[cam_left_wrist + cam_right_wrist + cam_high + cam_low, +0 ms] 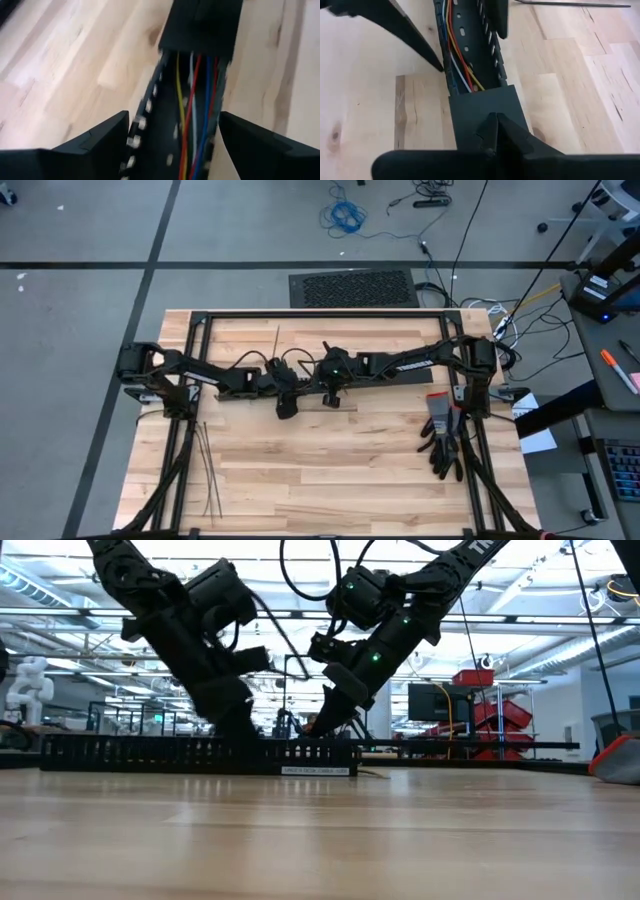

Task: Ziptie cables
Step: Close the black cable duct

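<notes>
No cables (192, 120) are tied: they are lying loose in the duct (470, 55), left gripper (170, 135) spread astride it, right gripper (492, 127) clenched empty, zipties (208, 470) waiting apart.

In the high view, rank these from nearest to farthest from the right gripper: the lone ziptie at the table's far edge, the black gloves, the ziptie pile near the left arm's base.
Measured from the right gripper, at the table's middle:
1. Lone ziptie, just beyond it toward the far edge, left arm's side.
2. Black gloves, on the right side by the right arm's frame.
3. Ziptie pile, near the front left corner; only slightly farther than the gloves.
</notes>
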### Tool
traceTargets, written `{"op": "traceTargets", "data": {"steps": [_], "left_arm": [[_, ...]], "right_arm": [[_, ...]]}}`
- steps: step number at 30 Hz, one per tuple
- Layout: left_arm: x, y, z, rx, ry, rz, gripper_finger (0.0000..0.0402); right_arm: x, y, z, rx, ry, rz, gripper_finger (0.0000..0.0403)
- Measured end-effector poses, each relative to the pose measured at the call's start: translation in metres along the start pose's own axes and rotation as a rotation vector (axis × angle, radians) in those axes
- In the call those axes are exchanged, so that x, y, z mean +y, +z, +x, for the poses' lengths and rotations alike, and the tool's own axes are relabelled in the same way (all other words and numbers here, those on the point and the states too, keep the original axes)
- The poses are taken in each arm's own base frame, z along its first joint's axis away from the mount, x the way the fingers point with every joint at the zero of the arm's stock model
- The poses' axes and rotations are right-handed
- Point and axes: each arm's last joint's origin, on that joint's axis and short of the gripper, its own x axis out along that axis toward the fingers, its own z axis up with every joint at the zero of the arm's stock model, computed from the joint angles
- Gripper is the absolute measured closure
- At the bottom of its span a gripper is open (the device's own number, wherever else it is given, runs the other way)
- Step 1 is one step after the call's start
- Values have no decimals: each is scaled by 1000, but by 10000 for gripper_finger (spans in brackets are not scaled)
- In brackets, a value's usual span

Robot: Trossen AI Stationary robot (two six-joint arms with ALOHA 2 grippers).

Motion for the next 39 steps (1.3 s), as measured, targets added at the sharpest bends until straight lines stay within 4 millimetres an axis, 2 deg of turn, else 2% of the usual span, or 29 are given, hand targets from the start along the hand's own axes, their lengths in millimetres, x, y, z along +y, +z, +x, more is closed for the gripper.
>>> {"op": "traceTargets", "data": {"steps": [5, 13, 21, 26, 33, 39], "left_arm": [[1, -4, 1, 4, 3, 70, 97], [2, 7, 7, -117, -69, 191, 98], [11, -2, 20, -53, -93, 173, 113], [12, -5, 21, -50, -92, 159, 130], [11, -4, 21, -65, -108, 116, 178], [7, -3, 20, -81, -116, 93, 188]], "right_arm": [[0, 0, 0, -2, 2, 0, 403], [0, 0, 0, 2, 5, -4, 403], [0, -1, 0, 12, 8, -4, 403], [1, -1, 0, 16, 8, -6, 403], [0, -1, 0, 18, 7, -15, 403], [1, -1, 0, 6, 29, -15, 403]]}}
